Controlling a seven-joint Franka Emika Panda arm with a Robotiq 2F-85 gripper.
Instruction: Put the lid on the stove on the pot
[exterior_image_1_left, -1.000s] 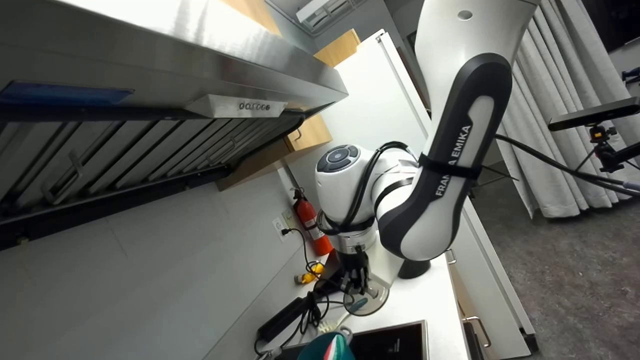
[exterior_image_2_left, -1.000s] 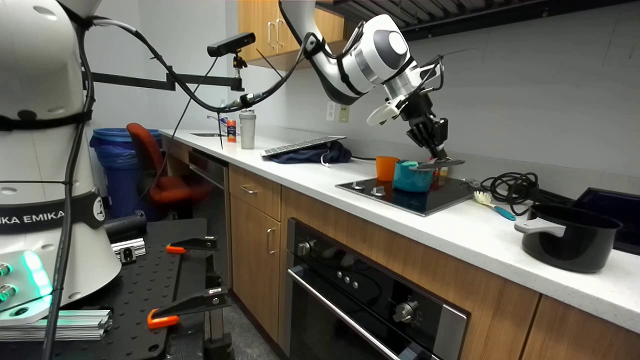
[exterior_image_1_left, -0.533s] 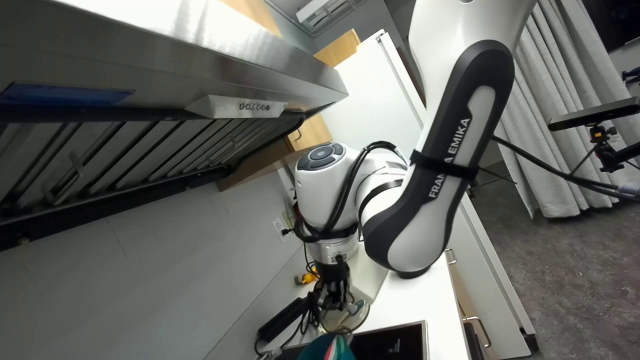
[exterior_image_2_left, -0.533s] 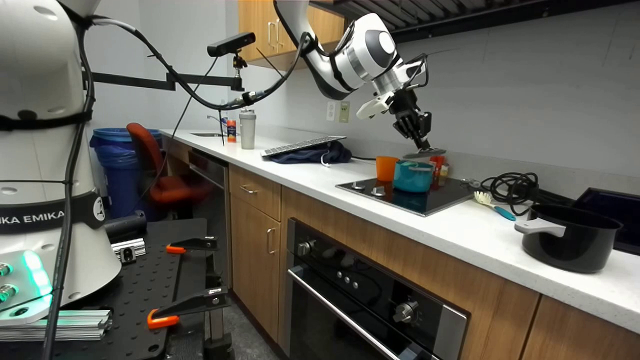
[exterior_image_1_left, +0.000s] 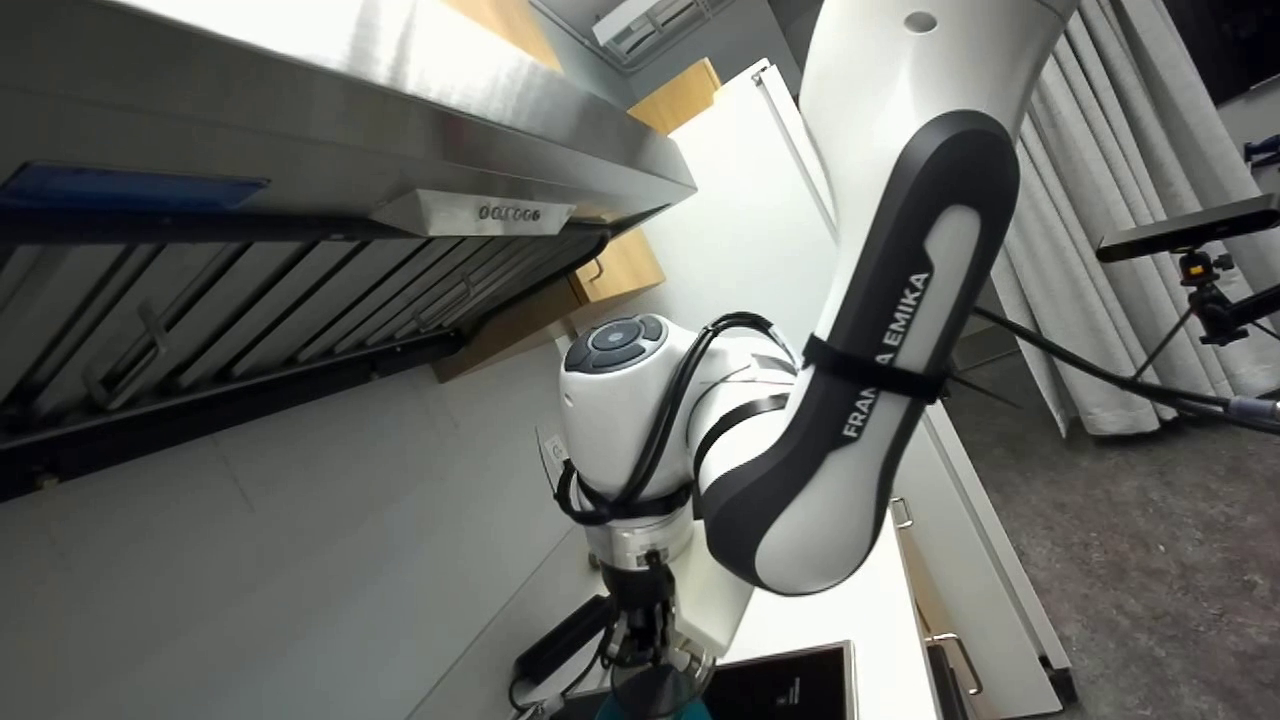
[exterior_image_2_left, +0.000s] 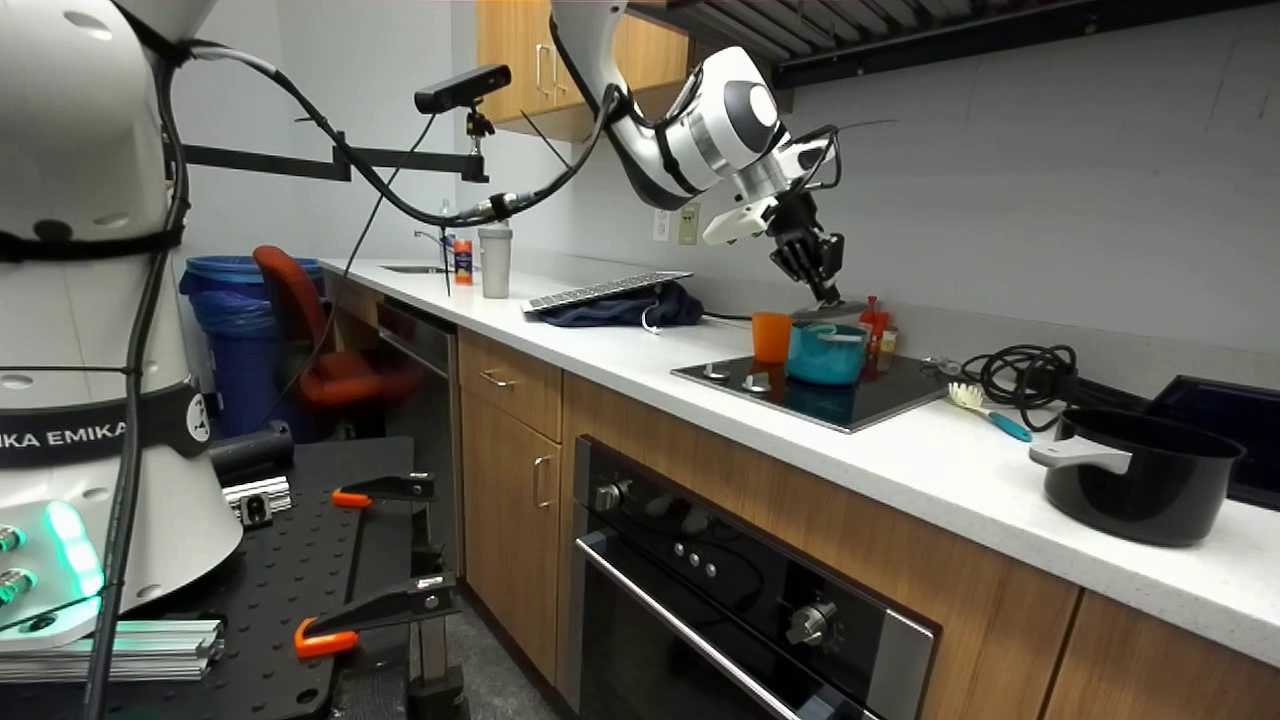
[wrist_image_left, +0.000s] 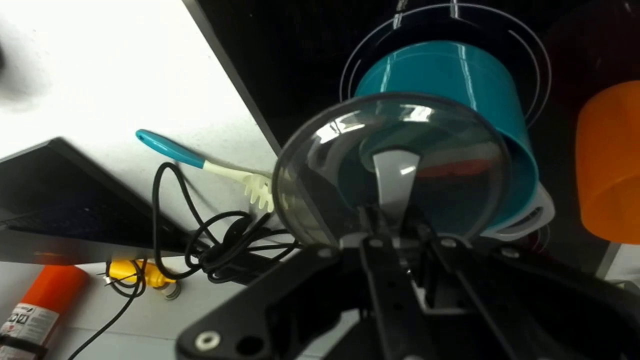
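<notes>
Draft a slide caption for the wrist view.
The gripper holds a clear lid over the teal pot on the stove, an orange cup beside the pot.

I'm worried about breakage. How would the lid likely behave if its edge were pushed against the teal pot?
The lid is see-through and shiny, so probably stiff and, if glass, breakable. With the end effector gripping only its handle, it might tilt when pushed. Looking smooth and round, it may slide along the teal pot.
</notes>
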